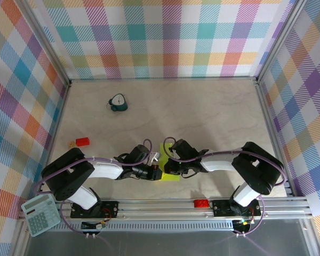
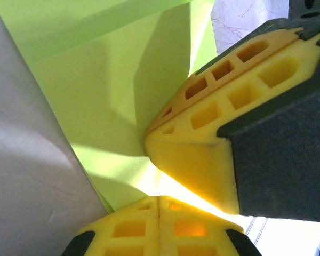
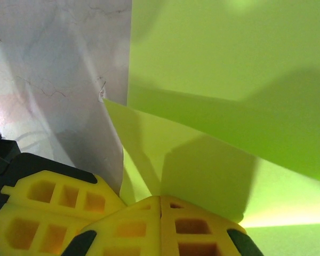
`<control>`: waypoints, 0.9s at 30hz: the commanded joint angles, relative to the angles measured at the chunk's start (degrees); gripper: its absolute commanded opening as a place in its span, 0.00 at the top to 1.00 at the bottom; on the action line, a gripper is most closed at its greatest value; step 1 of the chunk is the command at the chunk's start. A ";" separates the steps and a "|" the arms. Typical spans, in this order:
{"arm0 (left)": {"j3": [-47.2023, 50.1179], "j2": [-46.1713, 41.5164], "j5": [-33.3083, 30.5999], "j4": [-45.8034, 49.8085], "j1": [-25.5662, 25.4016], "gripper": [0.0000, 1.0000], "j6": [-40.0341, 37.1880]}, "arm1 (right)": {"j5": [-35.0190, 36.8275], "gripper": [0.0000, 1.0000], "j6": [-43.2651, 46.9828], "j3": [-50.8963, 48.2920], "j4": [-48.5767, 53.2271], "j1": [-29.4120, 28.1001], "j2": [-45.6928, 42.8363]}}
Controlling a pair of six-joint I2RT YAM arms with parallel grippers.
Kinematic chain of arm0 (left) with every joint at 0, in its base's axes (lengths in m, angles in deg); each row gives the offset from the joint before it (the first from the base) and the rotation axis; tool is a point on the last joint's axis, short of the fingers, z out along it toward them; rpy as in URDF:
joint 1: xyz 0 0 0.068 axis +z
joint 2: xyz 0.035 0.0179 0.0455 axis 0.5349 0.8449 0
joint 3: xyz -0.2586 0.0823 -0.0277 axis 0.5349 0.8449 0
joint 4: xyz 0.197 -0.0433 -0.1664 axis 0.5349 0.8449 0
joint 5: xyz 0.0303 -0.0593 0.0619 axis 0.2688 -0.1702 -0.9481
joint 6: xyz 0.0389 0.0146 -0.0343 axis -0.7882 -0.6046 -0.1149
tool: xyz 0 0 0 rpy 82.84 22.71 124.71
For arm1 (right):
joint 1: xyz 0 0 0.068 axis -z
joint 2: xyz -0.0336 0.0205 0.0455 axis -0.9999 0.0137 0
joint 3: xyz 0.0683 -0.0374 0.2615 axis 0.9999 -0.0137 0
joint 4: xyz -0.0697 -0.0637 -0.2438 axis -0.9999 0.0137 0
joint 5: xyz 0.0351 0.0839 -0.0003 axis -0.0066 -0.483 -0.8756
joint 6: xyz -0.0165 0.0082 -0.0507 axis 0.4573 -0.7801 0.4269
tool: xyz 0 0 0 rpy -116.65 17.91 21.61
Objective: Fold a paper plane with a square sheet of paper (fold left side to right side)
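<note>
The square sheet of paper (image 1: 173,176) lies on the table (image 1: 213,117) close to its near edge, about the middle. In the wrist views we see one lime layer lying over another, so it seems already partly folded. The left gripper (image 1: 155,172) and the right gripper (image 1: 167,167) meet over it, their tips almost touching. Both have the fingers closed together, with nothing between them that we can see. They seem to press on the paper, not to hold it.

We judge the sheet very light, thin and soft. It will bend easily, slide on the smooth table, and keep every crease, also a wrong one. We would take it at a free edge or corner on the left side, while the other tip pins it flat.
</note>
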 commanded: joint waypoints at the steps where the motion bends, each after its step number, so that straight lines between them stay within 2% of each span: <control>1: 2.75 2.01 -3.74 7.22 -0.52 1.00 0.05 | 3.86 1.00 2.15 -1.96 4.81 2.38 -0.33; 20: 2.40 1.83 -3.66 6.96 -0.47 1.00 -0.02 | 0.68 1.00 8.79 -3.98 7.36 14.97 -3.02; 27: 1.82 1.75 -3.04 6.16 -0.46 1.00 0.17 | 0.38 1.00 9.54 -1.84 11.22 15.58 -7.46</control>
